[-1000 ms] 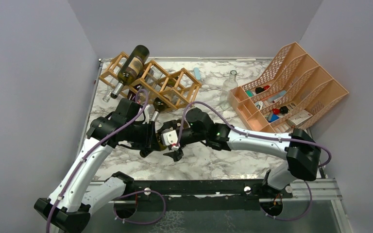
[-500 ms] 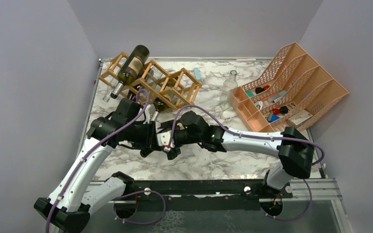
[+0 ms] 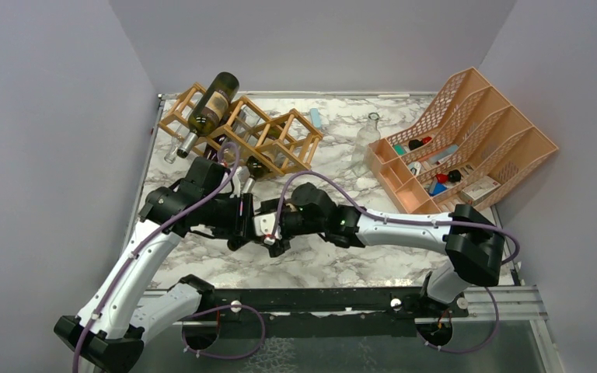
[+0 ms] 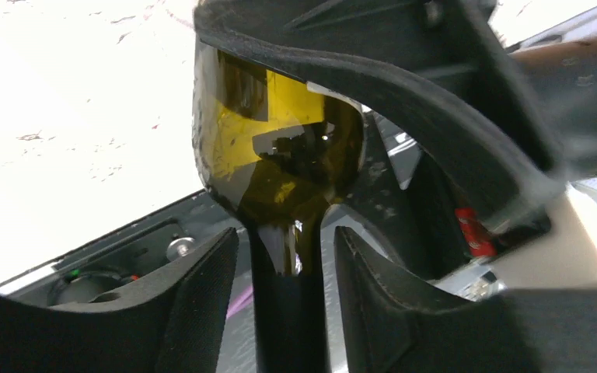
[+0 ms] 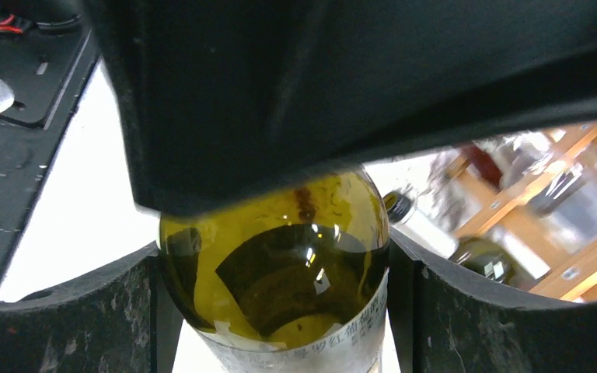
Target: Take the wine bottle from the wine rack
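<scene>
Your left gripper (image 4: 286, 256) opens around the thin neck and your right gripper (image 5: 272, 272) hugs the fat body of the bottle (image 4: 280, 155), out near the rack (image 3: 264, 136): a good hold, since glass is heavy, slick and breaks.

Top view evenly lit, sharp; wrist views: tabletop (image 4: 62, 116) overexposed, wine rack (image 5: 591, 252) blurred.

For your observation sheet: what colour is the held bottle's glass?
Bottle: yellowish olive green, best in right wrist view.
</scene>
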